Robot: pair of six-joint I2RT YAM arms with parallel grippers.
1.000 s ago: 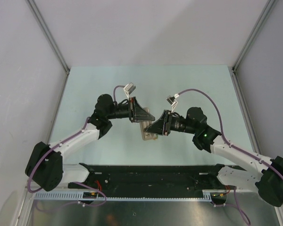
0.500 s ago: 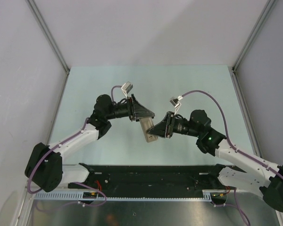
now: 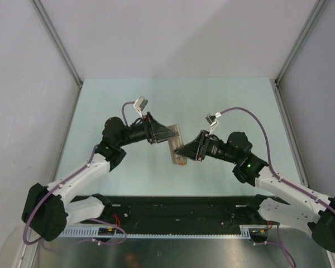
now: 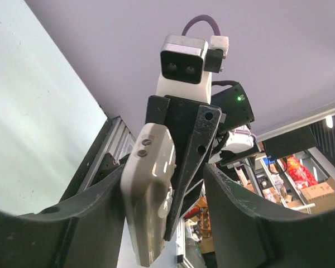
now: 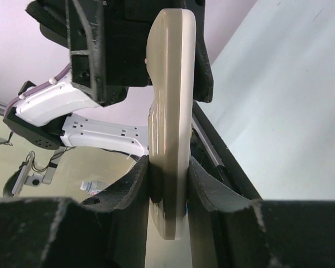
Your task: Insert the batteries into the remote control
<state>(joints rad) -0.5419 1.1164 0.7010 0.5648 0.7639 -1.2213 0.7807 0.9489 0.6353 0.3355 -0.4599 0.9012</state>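
Right pincer point(image 5: 168, 164) is clamping the remote control point(image 5: 170, 100) near one end, holding it clear of the worktop point(image 3: 128, 95). Left pincer point(image 4: 164, 177) is gaping wide around the other end. You're handling light, rigid, probably slick plastic, so grip its flat faces.

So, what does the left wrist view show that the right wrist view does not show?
Both wrist views show the left end effector open, its fingers spread to either side of the remote control. Only the left wrist view shows two small screw-like dots on the remote's pale face and the other arm's white wrist camera above.

Only the right wrist view shows the right end effector shut on the remote, seen edge-on, and the left arm's white link behind it.

Both views show the remote and the pale green table.
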